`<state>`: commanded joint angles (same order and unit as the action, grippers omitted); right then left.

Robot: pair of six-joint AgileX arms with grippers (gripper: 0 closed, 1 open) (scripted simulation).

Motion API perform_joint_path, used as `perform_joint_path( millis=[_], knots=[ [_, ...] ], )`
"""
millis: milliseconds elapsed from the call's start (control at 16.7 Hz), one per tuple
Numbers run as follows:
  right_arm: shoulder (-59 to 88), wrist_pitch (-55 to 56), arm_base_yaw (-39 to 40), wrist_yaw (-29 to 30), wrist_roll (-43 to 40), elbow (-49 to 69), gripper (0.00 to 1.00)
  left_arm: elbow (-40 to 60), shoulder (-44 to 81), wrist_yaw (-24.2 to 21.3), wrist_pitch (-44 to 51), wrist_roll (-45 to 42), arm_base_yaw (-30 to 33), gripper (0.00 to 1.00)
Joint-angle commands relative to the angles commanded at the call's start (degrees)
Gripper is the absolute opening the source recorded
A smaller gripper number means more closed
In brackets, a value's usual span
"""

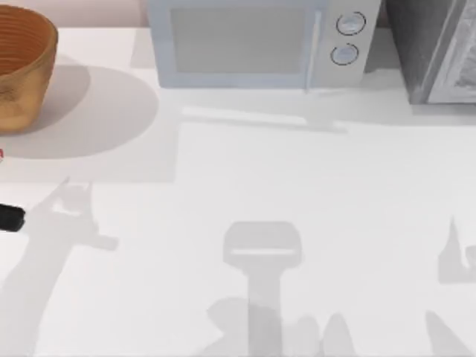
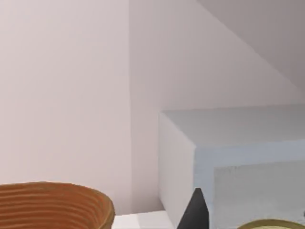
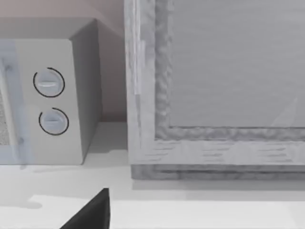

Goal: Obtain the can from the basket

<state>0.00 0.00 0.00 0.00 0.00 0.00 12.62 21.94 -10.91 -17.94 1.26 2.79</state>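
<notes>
- Left gripper [image 1: 9,217] at table's left edge, near side of basket [image 1: 22,67]; yellow can [image 2: 272,224] top between fingers, grip unconfirmed.
- Risk: can slips if hold is shallow.
- Right jaws: cannot tell.

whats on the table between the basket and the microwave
Nothing stands there. In the top view the stretch of white table between the basket and the microwave is bare, crossed only by the basket's shadow.

Microwave [image 3: 47,95] beside a grey framed box [image 3: 214,90] on the table [image 3: 190,205]
</notes>
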Motion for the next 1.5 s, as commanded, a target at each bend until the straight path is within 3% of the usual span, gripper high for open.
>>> perform_joint_path(
  millis=[600,1500],
  knots=[
    [0.00,0.00,0.00,0.00,0.00,0.00,1.00,17.04,33.34,-17.46,-23.02,-0.98,3.88,0.00],
    [0.00,0.00,0.00,0.00,0.00,0.00,1.00,36.40,76.68,-39.98,-48.62,-2.58,8.58,0.00]
  ],
)
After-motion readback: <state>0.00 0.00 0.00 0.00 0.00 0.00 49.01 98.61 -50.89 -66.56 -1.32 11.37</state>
